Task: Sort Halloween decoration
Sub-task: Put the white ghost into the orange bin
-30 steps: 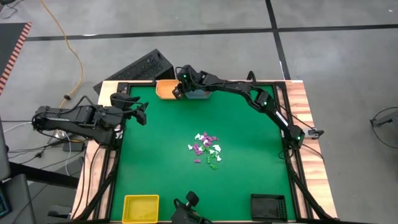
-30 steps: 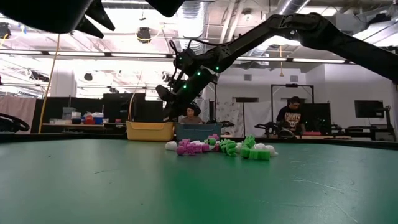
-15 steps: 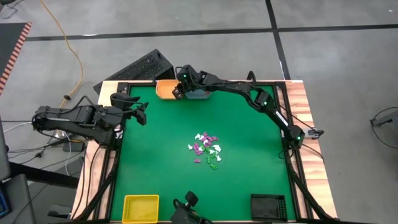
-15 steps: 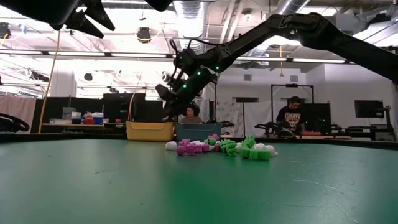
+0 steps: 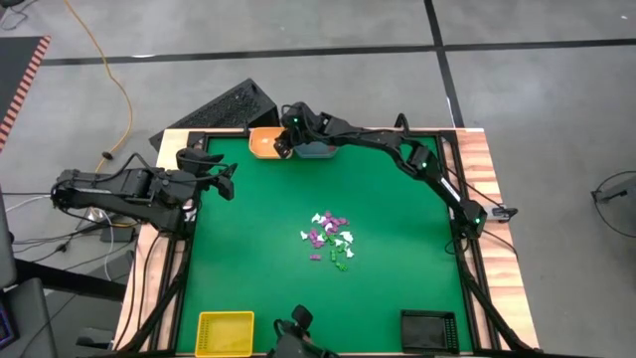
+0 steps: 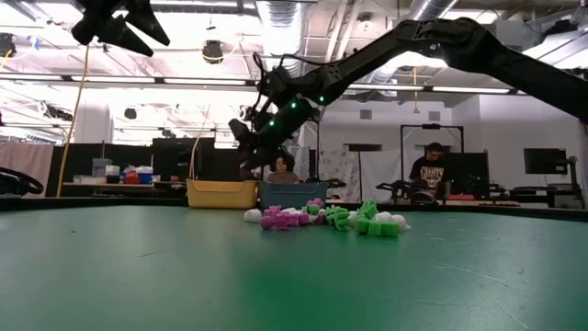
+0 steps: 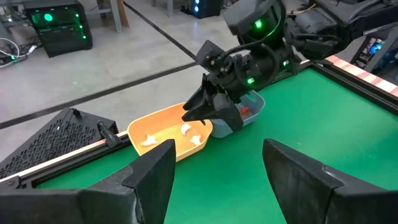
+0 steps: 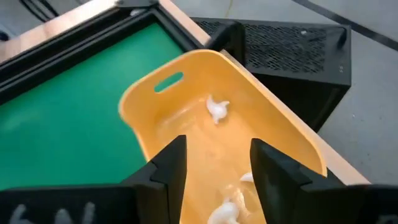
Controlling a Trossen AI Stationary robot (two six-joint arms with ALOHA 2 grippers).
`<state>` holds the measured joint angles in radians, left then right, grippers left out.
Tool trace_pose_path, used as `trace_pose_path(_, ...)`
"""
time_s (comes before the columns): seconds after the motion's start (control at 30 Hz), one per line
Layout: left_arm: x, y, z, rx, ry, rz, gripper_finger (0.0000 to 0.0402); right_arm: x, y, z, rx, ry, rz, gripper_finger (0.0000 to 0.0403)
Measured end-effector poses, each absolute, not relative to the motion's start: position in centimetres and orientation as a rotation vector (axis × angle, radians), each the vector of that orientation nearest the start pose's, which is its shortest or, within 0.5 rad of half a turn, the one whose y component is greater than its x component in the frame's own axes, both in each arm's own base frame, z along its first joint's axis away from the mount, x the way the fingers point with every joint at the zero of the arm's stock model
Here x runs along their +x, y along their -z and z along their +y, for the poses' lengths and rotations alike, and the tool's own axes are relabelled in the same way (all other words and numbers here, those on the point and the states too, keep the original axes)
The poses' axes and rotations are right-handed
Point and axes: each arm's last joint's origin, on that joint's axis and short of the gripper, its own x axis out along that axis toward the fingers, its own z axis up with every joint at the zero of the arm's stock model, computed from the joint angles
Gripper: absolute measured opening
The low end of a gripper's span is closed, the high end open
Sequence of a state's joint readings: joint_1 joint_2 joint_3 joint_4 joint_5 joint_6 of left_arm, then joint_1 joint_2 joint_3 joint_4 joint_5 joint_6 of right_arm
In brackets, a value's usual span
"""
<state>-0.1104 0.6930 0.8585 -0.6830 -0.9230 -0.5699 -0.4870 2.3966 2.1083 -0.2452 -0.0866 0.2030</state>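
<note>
Right pincer (image 7: 198, 112) agape over orange tray (image 8: 186, 81); white trinkets (image 8: 217, 108) inside, seen in wrist views.

Tiny white, purple, green trinkets (image 5: 329, 239) piled loose mid-table; few white ones (image 8: 217, 108) lying in orange tray (image 7: 163, 128) at far edge

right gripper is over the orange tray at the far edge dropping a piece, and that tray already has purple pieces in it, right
Not quite. The pieces in the orange tray are white, not purple; the right wrist view shows it, and the left wrist view agrees. The rest holds: the right gripper is over that tray at the table's far edge, fingers apart.
</note>
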Motion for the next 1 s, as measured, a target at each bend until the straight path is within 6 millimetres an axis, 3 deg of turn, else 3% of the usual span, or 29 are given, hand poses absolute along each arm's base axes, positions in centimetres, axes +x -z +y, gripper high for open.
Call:
trace_pose_path(0.17, 12.4, -33.0, 0.9, -0.256, -0.891, 0.226, 0.0231, 47.5, -27.3, -24.8, 0.248, 0.399, 0.469, 0.0165)
trace_pose_path(0.3, 12.4, -33.0, 0.9, -0.223, -0.886, 0.241, 0.0231, 45.0, -31.9, -23.3, 0.136, 0.359, 0.53, 0.0156)
trace_pose_path(0.47, 12.4, -33.0, 0.9, -0.199, -0.882, 0.252, 0.0231, 39.5, -38.5, -20.3, 0.039, 0.357, 0.638, 0.0145)
trace_pose_path(0.57, 12.5, -32.9, 0.9, -0.198, -0.874, 0.257, 0.0231, 35.7, -41.4, -18.5, 0.022, 0.407, 0.725, 0.014)
trace_pose_path(0.8, 12.6, -32.9, 0.8, -0.214, -0.824, 0.275, 0.0231, 29.1, -44.5, -12.8, 0.118, 0.525, 0.939, 0.0128)
trace_pose_path(1.0, 12.6, -32.9, 0.8, -0.222, -0.799, 0.284, 0.0231, 25.7, -44.0, -6.4, 0.143, 0.635, 1.004, 0.0127)
